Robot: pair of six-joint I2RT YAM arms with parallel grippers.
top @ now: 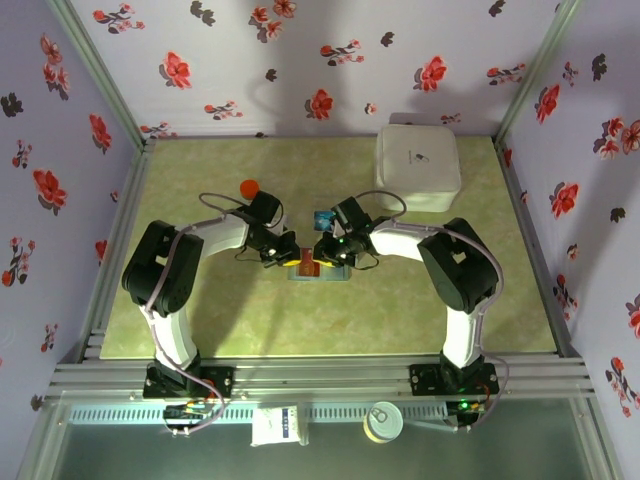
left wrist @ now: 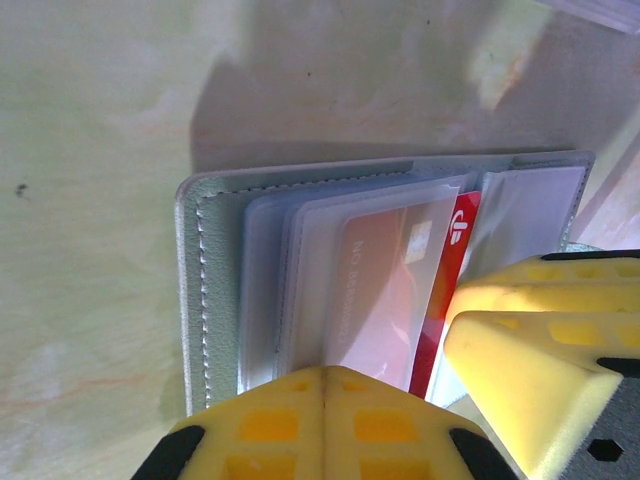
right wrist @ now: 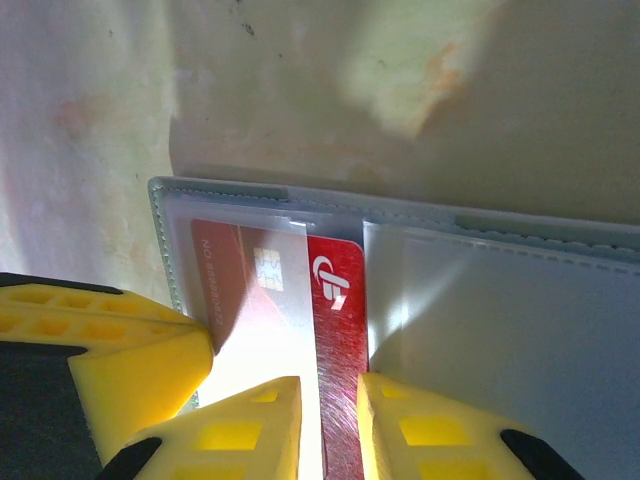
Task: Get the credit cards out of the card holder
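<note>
Fingers of the left gripper (left wrist: 322, 382), closed, brace the card holder (left wrist: 195, 300). The right gripper (right wrist: 329, 392), narrowly parted, straddles the red card (right wrist: 340, 300) for extraction.

Robot lab test cell: alu frame (top: 300, 375), floral-print walls (top: 300, 60), 2 arms (top: 460, 270) bolted to it

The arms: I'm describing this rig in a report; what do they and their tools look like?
Both the left arm and right arm have white links, black joints and looping cables. The left tool and right tool carry yellow wedge fingers with square recesses.
</note>
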